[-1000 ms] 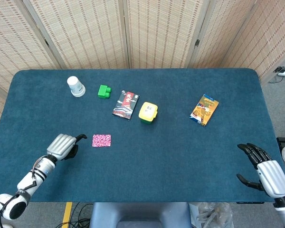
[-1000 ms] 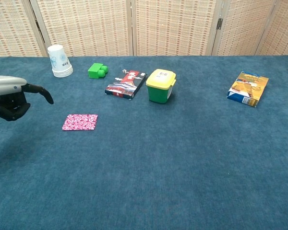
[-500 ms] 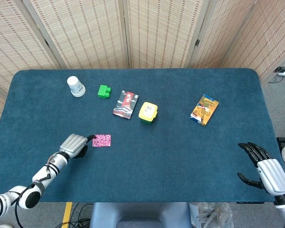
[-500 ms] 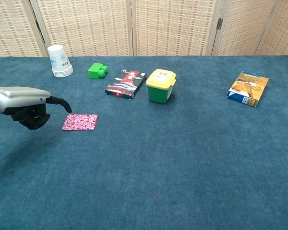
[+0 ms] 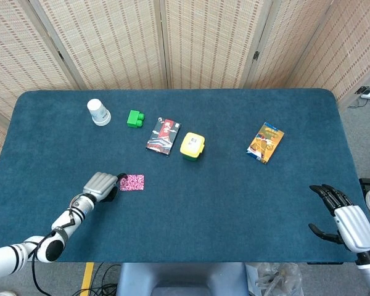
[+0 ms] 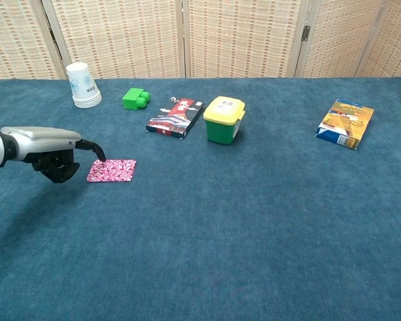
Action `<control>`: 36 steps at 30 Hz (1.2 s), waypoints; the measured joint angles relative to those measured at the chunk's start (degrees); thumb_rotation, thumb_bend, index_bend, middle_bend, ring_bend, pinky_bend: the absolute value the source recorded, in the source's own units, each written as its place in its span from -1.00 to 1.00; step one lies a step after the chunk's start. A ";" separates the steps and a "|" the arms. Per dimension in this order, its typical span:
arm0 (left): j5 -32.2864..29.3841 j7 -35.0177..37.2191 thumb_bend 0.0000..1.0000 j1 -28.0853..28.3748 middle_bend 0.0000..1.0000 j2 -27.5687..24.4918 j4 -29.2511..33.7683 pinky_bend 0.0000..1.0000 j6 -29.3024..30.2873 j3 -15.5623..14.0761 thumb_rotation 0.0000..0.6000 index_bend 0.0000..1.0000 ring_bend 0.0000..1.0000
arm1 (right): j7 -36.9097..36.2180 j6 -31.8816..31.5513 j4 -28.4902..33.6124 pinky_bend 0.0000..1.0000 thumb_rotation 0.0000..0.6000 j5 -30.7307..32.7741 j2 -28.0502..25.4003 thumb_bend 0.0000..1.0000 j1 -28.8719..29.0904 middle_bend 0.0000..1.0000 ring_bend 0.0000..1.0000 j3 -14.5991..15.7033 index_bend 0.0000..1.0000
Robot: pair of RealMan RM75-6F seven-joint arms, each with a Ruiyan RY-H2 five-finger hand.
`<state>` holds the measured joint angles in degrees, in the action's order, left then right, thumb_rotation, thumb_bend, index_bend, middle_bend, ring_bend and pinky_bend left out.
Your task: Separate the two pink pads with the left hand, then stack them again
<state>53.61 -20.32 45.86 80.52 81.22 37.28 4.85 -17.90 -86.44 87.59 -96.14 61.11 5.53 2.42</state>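
Note:
The pink patterned pads point(image 5: 132, 182) point(image 6: 112, 170) lie stacked flat as one small rectangle on the blue table, left of centre. My left hand point(image 5: 101, 185) point(image 6: 52, 151) hovers just left of the stack, most fingers curled in and one dark fingertip reaching the stack's left edge. Whether it truly touches the pad I cannot tell. It holds nothing. My right hand point(image 5: 344, 221) hovers at the table's front right corner with its fingers spread and empty; the chest view does not show it.
Behind the pads lie a black and red packet point(image 5: 164, 135), a yellow-lidded green tub point(image 5: 192, 145), a green block point(image 5: 135, 118) and a white paper cup point(image 5: 98, 112). An orange snack box point(image 5: 265, 142) lies at the right.
My left hand has moved right across the table, from well left of the pads to their left edge. The pads and my right hand have stayed put.

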 measured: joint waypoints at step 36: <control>-2.67 -9.62 0.53 3.37 0.87 -5.45 15.28 1.00 5.90 -9.38 1.00 -0.55 0.84 | -1.89 -0.66 -0.43 -0.67 1.00 -0.30 -0.37 -0.46 -0.95 -0.64 -0.79 0.76 -0.81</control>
<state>50.94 -29.93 49.23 75.06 96.50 43.18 -4.53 -19.79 -87.09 87.16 -96.44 60.74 4.58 3.18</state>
